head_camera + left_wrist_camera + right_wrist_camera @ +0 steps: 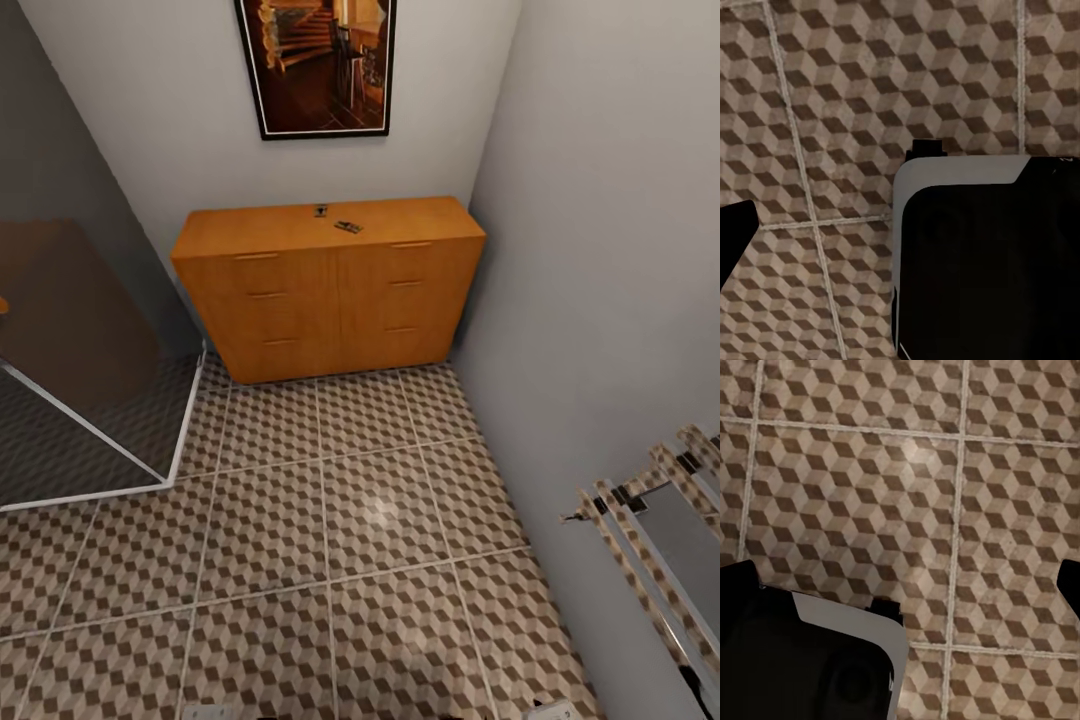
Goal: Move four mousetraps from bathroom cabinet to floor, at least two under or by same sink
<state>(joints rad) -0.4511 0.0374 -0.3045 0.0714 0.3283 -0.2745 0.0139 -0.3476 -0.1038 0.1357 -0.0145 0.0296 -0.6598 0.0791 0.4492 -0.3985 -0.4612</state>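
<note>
The robot stands back from the cabinet (330,290), which sits against the far wall under a framed picture (318,62), squeezed between a glass shower screen (70,330) on the left and a plain grey wall on the right. Two small dark-and-brown objects lie on the cabinet's flat top, near its back edge and close to the middle: one (321,211) further back, the other (348,227) a little nearer and to the right, close together but apart. They look like mousetraps, though they are too small here to make out in detail, and no others show on the top. The cabinet fronts are shut, so any remaining traps are probably inside. The bathroom floor (330,540) of cube-patterned tiles stretches between robot and cabinet. At the right edge a shiny metal rack on the wall reflects the tile pattern. Both wrist cameras look straight down at the tiles, which suggests the arms hang low at the robot's sides, tucked for driving and not reaching. In each wrist view a dark rounded block of the robot's own body (982,262) covers part of the floor, and black finger tips show at the picture edges; the left gripper (735,229) and the right gripper (904,577) hold nothing visible, but whether their jaws are spread or closed I cannot tell. The task seems barely begun: the next step is likely to roll closer.
</note>
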